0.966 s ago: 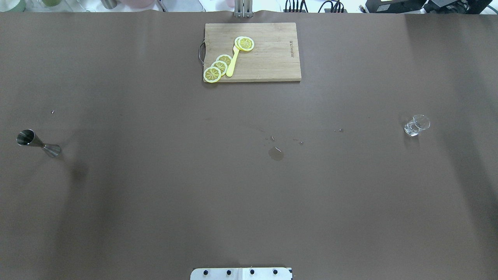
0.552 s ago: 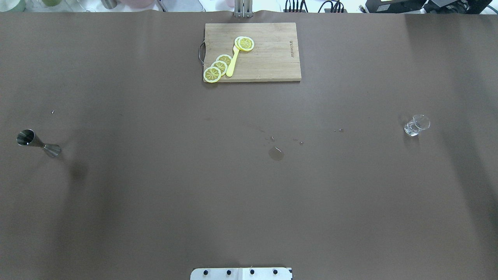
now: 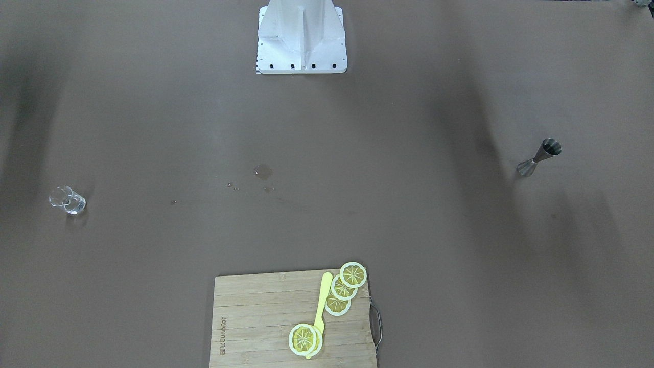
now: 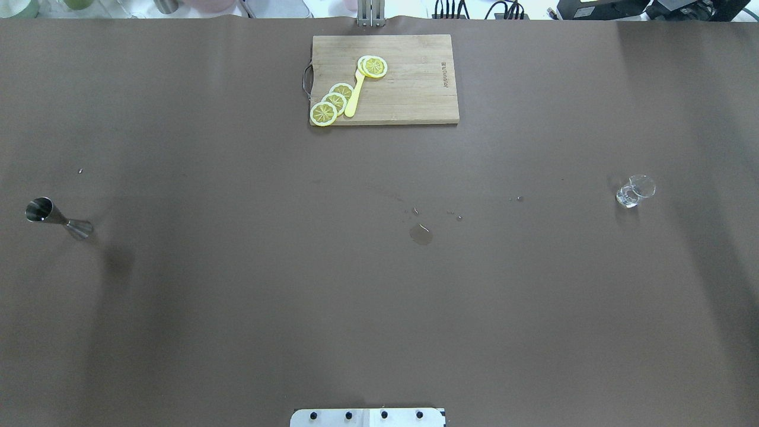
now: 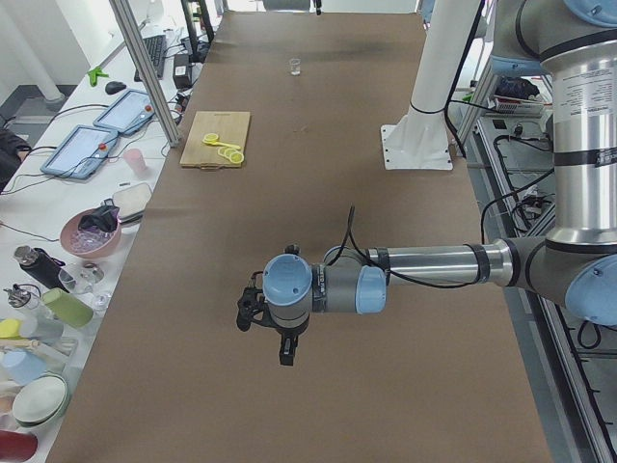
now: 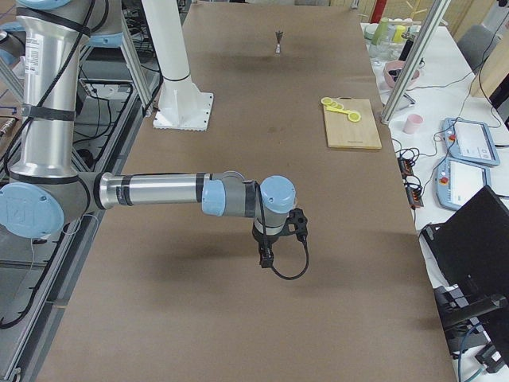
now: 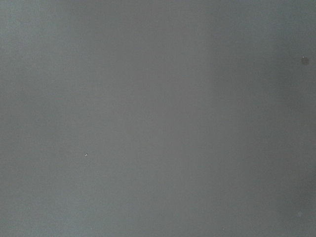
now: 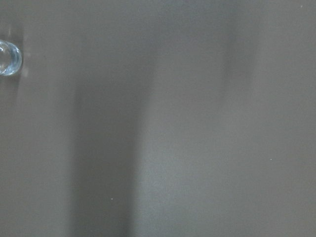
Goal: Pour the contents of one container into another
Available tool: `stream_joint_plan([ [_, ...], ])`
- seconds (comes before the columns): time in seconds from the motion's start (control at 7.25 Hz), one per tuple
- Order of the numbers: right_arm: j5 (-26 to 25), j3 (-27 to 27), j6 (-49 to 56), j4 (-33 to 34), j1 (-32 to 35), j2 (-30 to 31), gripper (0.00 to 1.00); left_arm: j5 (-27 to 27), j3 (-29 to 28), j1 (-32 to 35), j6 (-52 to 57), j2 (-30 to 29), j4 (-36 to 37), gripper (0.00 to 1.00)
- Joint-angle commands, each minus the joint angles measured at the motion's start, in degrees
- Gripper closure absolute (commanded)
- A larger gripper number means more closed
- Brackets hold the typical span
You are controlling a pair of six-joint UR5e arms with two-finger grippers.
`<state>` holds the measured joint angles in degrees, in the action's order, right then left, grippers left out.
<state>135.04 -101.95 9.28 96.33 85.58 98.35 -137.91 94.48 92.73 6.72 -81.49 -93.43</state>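
A steel jigger (image 4: pixel 56 218) stands upright at the table's far left, also visible in the front-facing view as the jigger (image 3: pixel 539 157). A small clear glass (image 4: pixel 633 191) with a little liquid sits at the far right; this glass (image 8: pixel 7 58) shows at the left edge of the right wrist view. Neither arm appears in the overhead view. My left gripper (image 5: pixel 286 349) hangs over bare table in the left side view, and my right gripper (image 6: pixel 265 256) does the same in the right side view. I cannot tell whether either is open or shut.
A wooden cutting board (image 4: pixel 409 95) at the back centre carries lemon slices (image 4: pixel 332 102) and a yellow knife (image 4: pixel 354 95). A small puddle (image 4: pixel 421 235) and droplets mark the table's middle. The robot's base plate (image 4: pixel 367 417) is at the near edge.
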Motion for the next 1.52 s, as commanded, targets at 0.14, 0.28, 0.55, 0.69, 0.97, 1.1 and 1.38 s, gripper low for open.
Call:
stream_joint_plan([
  [0.14,-0.39,0.17,-0.06,0.09,-0.5,-0.26,0.0,-0.08,-2.19,-0.01,-0.04,-0.07,-0.09,0.01],
  [0.28,-0.74,0.17,-0.06,0.09,-0.59,-0.35,0.0,-0.08,-2.1,-0.01,-0.13,-0.07,0.0,0.01],
  [0.55,-0.83,0.17,-0.06,0.09,-0.68,-0.35,0.0,-0.08,-2.1,-0.01,-0.05,-0.07,0.0,0.01],
  [0.69,-0.83,0.17,-0.06,0.09,-0.68,-0.35,0.0,0.0,-1.67,-0.01,-0.13,-0.24,0.0,0.01],
  [0.97,-0.83,0.17,-0.06,0.0,-0.68,-0.35,0.0,0.18,-1.66,-0.1,-0.22,-0.77,0.0,0.01],
  [1.1,-0.83,0.17,-0.14,-0.61,-0.68,-0.35,0.0,0.18,-1.4,-0.1,-0.13,-0.77,0.0,0.01],
  [1.38,-0.83,0.17,-0.14,-0.88,-0.68,-0.35,0.0,0.01,-0.53,-0.1,0.04,-0.86,-0.09,0.01],
])
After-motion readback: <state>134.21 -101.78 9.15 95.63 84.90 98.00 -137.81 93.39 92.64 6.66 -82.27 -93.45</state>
